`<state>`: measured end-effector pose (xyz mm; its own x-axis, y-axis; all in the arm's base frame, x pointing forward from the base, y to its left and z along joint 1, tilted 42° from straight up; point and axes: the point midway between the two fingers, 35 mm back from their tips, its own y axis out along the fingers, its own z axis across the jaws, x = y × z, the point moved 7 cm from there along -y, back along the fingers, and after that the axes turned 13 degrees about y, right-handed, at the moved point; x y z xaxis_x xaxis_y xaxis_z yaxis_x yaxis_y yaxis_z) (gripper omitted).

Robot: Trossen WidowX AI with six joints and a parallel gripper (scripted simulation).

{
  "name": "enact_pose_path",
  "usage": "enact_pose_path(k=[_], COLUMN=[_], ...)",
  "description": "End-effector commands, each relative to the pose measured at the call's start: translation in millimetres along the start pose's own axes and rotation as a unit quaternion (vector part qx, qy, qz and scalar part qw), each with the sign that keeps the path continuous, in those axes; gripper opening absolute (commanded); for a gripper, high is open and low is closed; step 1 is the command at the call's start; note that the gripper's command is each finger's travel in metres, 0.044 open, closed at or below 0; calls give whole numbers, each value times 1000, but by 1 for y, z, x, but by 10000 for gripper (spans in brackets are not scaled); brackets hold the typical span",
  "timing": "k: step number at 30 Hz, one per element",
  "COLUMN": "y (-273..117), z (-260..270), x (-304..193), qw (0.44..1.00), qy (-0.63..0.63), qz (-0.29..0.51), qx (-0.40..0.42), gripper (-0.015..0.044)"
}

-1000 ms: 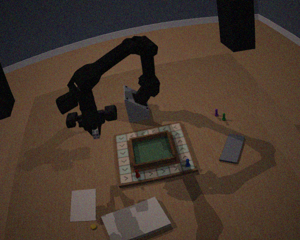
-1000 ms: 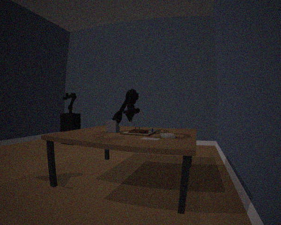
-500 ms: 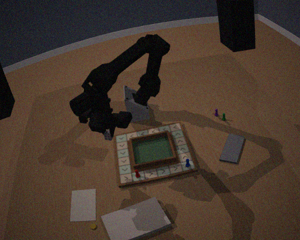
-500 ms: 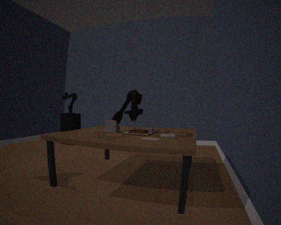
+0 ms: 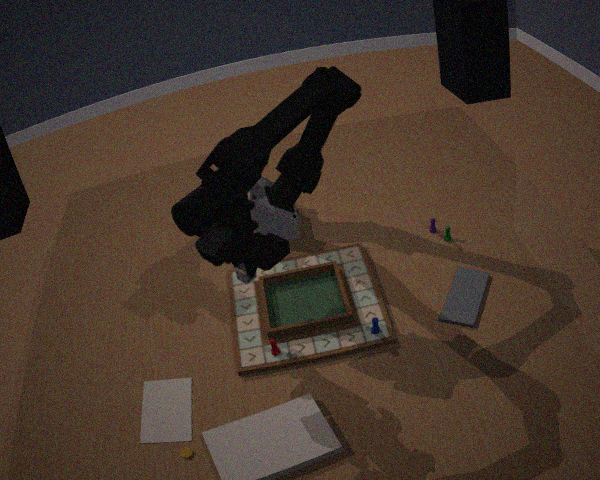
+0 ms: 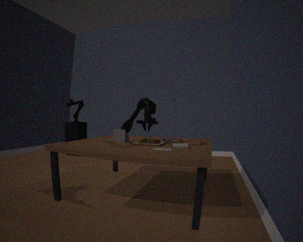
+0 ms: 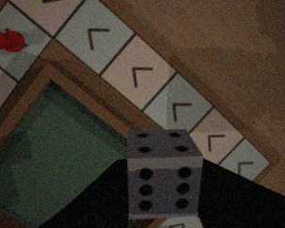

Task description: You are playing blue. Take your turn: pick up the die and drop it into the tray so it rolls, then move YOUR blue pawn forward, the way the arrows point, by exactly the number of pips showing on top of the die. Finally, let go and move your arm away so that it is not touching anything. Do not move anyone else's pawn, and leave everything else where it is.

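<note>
1. Hand clamped on the die, held off the surface between two dark fingers in the wrist view.
2. Die squarely gripped on its side faces, edges upright; a cube, so no long axis. Six pips on the face toward the wrist camera, two columns of three; four pips visible on the foreshortened face above it.
3. Die poised over the board's arrow track, right at the tray's wooden rim, green tray floor lying to the left of it in the wrist view.
4. From the top view, hand over the board's far-left corner, arm bulk hiding that corner and the squares beneath.
5. Tray walled on all four sides by a raised wooden frame, green inside open to view.
6. Blue pawn upright on a track square near the board's near-right corner; red pawn upright on the near row toward the left. Both well apart from the hand.
7. Purple pawn and green pawn just beside each other off the board, far right.
8. Grey card right of the board; white sheet, a thicker white pad and a small yellow disc near the front edge.
9. Bare surface left of the board.
</note>
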<state>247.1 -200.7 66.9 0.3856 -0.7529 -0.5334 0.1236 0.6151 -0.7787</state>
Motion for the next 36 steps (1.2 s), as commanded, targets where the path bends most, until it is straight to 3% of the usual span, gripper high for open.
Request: enact_pose_path(k=[1,22,29,36], y=[3,21,22,31], z=[8,37,38,42], x=[-13,-75,-80,-89], qw=[998,946,939,938], qy=[55,324,342,340], qz=[2,21,22,-56], qx=[4,8,8,-38], gripper=[0,0,0,0])
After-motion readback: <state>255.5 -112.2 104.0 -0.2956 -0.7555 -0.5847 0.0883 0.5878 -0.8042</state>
